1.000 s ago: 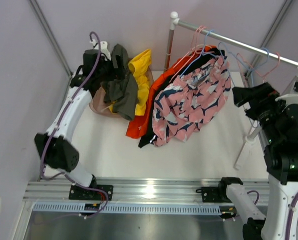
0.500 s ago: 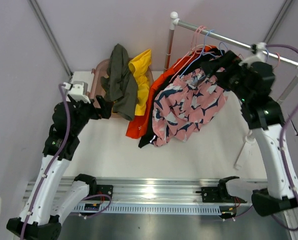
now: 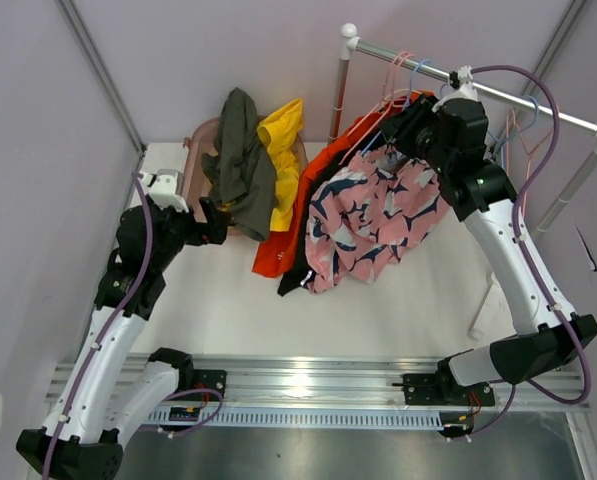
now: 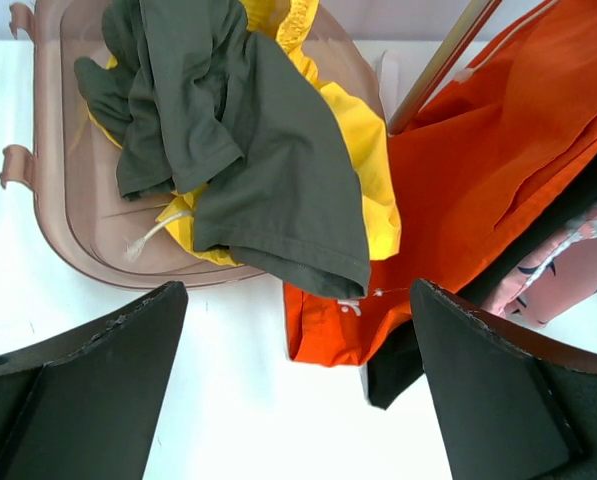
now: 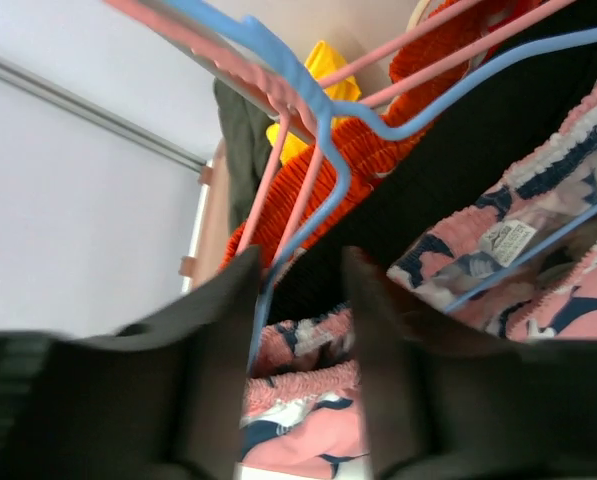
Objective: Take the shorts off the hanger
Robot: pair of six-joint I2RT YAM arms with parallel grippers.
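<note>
- The right hand [image 5: 298, 270] is raised to the rail [image 3: 498, 92], at the top of the hanging clothes. That is where the waistbands meet the hangers, so it is where a pair can be freed.
- Its fingers stand narrowly apart. A wire of the blue hanger [image 5: 323, 125] and a strip of cloth show in the gap. I cannot tell whether anything is pinched yet.
- The pink patterned shorts [image 3: 378, 215] hang at the front, nearest that hand. Their gathered waistband and label lie just beside the fingers, so they look like the pair being worked on.
- The black shorts [image 5: 448, 150] and orange shorts [image 4: 478, 170] hang behind them, pressed close together. A pink hanger [image 5: 270, 180] lies against the blue one, so the wrong wire could easily be caught.
- The olive shorts [image 4: 258, 170] and yellow shorts [image 4: 363, 170] lie heaped in the basket [image 4: 58, 200] on the table [image 3: 378, 310]. The olive pair is draped over the yellow. Off any hanger, they read as finished, which leaves three pairs to go.
- The left hand [image 4: 298, 290] hovers well above the table near the basket with its fingers spread wide and nothing between them. It seems to be waiting there, perhaps to receive the next pair.
</note>
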